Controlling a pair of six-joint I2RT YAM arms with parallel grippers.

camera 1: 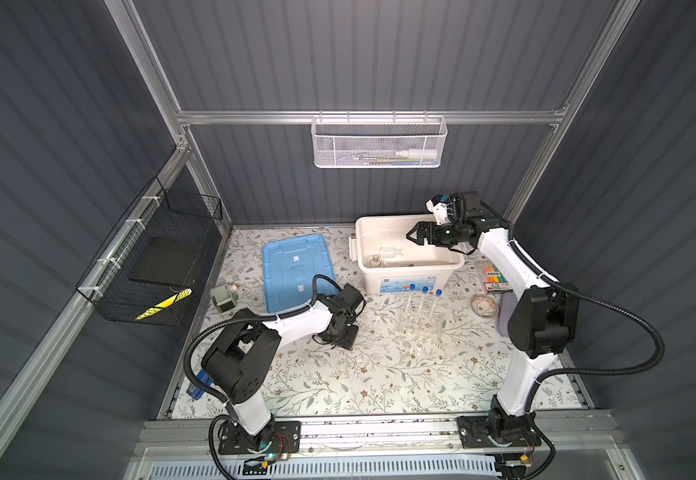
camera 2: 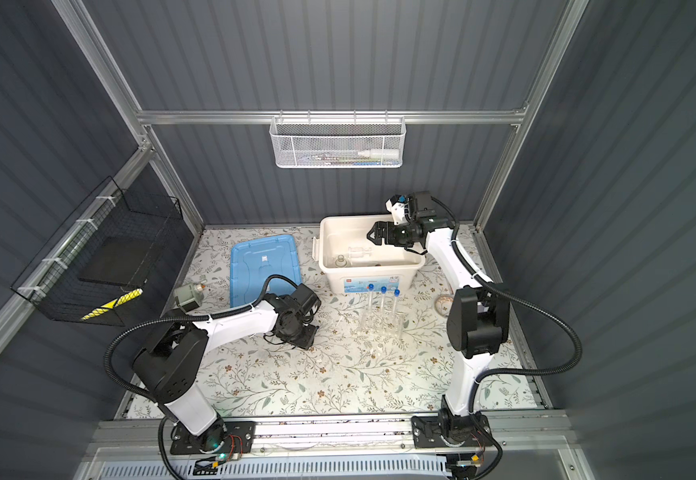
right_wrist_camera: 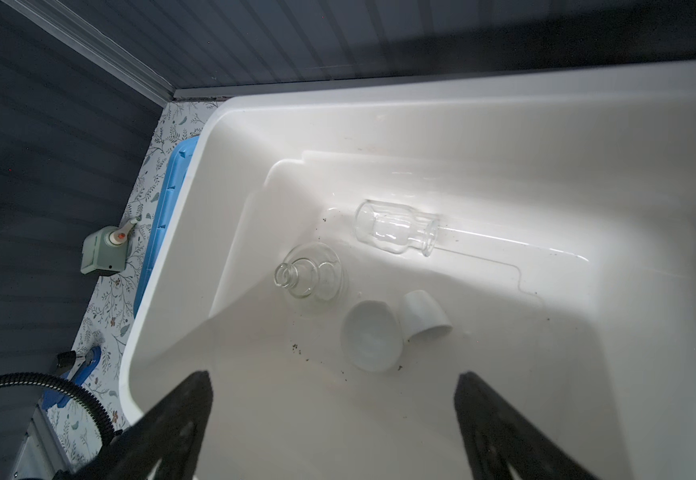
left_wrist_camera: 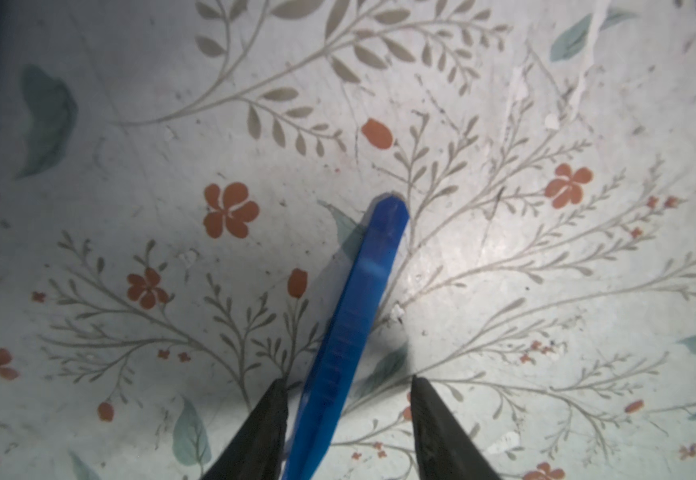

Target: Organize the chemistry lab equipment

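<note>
Both top views: left gripper (camera 1: 339,332) nose-down on mat, nearer arm; right gripper (camera 1: 413,235) away over white bin (camera 1: 373,276).
Left wrist: jaws apart, astride blue tweezers (left_wrist_camera: 354,316), long axis running ahead between them, unclamped.
Right wrist: jaws wide, empty; glass flasks (right_wrist_camera: 396,228) ahead in bin.

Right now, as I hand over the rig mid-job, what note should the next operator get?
Left gripper: open, jaws astride the blue plastic tweezers lying on the floral mat; not gripped.
Right gripper: open, empty, over the white plastic bin.
Done: two clear glass flasks and two small white dishes are in the bin.
Left: tweezers, plus three blue-capped clear test tubes standing in the clear rack on the mat; flat blue lid is off.
</note>
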